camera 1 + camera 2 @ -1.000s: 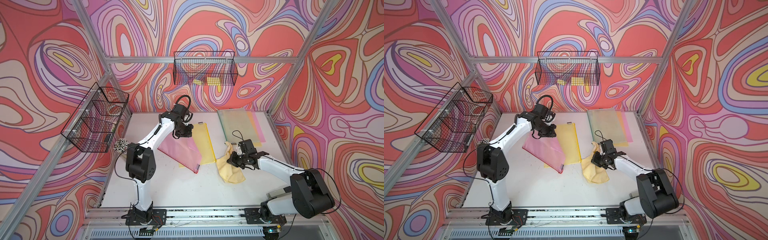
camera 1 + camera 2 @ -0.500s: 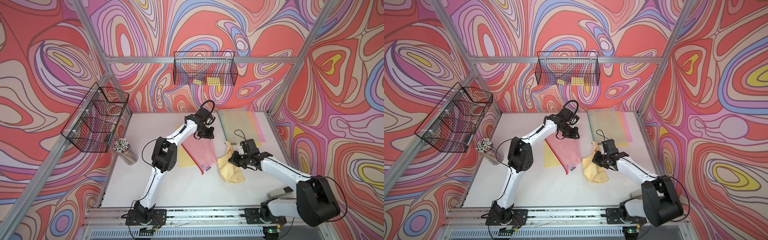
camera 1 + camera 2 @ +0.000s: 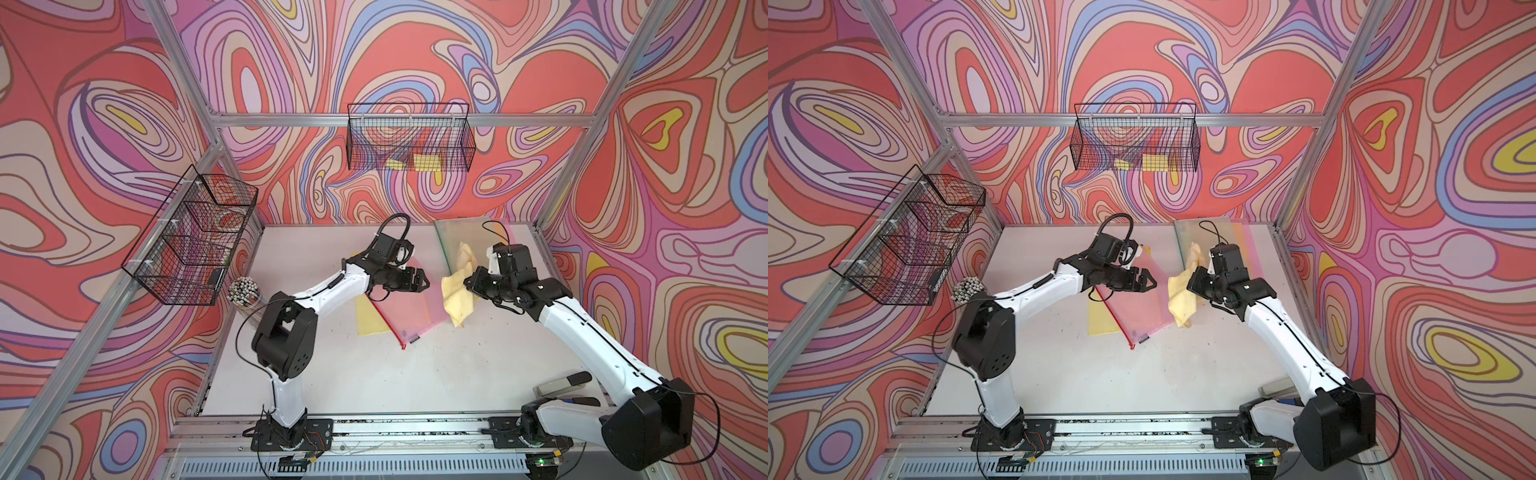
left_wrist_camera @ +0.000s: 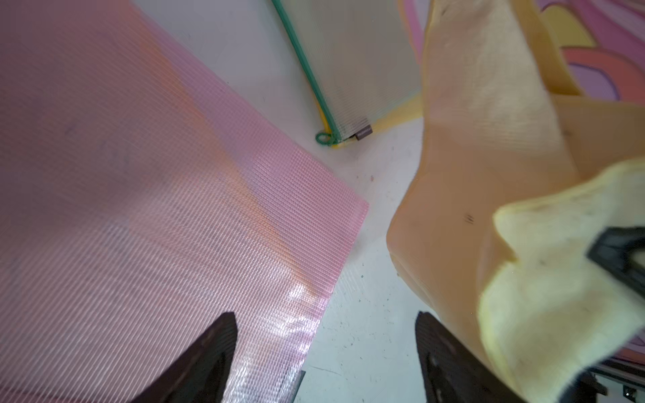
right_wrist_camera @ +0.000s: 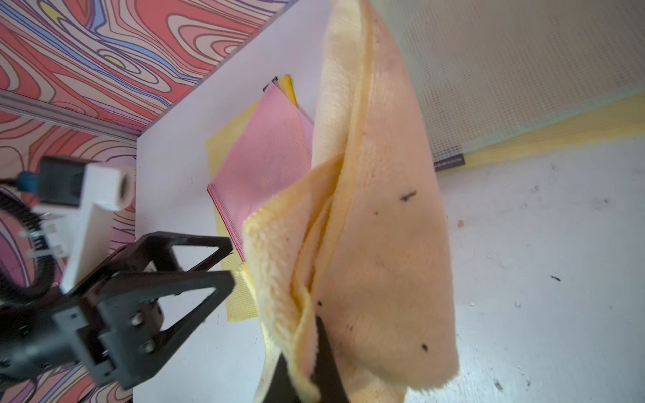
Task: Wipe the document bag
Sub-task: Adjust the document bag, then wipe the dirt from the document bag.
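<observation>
The pink document bag (image 3: 409,316) lies flat mid-frame in both top views, overlapping a yellow bag (image 3: 368,322) on the desk (image 3: 374,374); the left gripper (image 3: 422,280) hovers over its upper right edge, jaws apart and empty. The right gripper (image 3: 469,286) is clamped on a drooping cloth (image 3: 455,301) just right of it. Unpinned, the bag may slide under a wiping stroke, or the cloth may bunch.

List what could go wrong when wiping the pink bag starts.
1. The left gripper hangs open over the pink bag, pinning nothing; lying on a yellow bag, it may slide when wiped.
2. The yellow cloth hangs bunched from the shut right gripper, so it may drag folded instead of wiping flat.
3. Both grippers sit close; a sweep could knock them.
</observation>
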`<state>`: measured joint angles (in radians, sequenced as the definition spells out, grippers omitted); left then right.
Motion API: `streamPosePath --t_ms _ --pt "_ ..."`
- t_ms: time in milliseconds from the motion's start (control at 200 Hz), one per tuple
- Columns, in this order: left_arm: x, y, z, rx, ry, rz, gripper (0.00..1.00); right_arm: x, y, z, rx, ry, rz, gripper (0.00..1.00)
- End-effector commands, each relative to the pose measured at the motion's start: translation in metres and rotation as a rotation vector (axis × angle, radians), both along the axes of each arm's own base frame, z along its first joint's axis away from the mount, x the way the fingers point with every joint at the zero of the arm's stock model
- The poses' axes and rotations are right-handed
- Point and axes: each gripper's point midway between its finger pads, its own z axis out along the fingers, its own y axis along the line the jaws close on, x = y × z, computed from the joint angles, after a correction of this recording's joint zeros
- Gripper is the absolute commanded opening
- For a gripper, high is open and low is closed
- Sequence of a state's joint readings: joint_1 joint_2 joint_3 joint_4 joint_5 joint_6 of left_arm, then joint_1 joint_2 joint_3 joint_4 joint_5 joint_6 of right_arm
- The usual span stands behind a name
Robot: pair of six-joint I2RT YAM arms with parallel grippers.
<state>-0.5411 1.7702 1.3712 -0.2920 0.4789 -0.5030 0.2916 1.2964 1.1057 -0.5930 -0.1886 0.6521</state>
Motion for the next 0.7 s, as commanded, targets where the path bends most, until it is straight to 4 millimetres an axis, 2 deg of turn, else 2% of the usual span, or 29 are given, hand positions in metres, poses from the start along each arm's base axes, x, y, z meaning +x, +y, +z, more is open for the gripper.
streamPosePath --t_ms 0,75,145,240,260,275,320,491,696 --pt "0.022 0.046 -0.003 -0.099 0.029 0.230 0.76 0.014 0.014 -0.029 -0.057 0.058 0.073 0.00" --pt "0.014 0.074 -0.025 -0.109 0.095 0.317 0.74 0.032 0.018 -0.041 -0.117 0.066 0.088 0.00" --pt "0.004 0.089 -0.049 -0.128 0.152 0.365 0.71 0.050 0.018 -0.059 -0.185 0.094 0.098 0.00" --pt "-0.007 0.091 -0.071 -0.163 0.212 0.381 0.69 0.070 0.020 -0.087 -0.250 0.138 0.119 0.00" --pt "-0.008 0.090 -0.074 -0.176 0.221 0.381 0.69 0.073 0.020 -0.087 -0.254 0.131 0.121 0.00" --pt "-0.009 0.088 -0.076 -0.184 0.230 0.380 0.69 0.075 0.021 -0.099 -0.263 0.153 0.125 0.00" --pt "-0.010 0.086 -0.080 -0.213 0.249 0.381 0.68 0.080 0.021 -0.108 -0.279 0.168 0.128 0.00" --pt "-0.017 0.087 -0.104 -0.233 0.326 0.421 0.63 0.078 0.024 -0.136 -0.277 0.219 0.147 0.00" --pt "-0.022 0.084 -0.119 -0.242 0.377 0.427 0.57 0.067 0.026 -0.152 -0.240 0.248 0.139 0.00"
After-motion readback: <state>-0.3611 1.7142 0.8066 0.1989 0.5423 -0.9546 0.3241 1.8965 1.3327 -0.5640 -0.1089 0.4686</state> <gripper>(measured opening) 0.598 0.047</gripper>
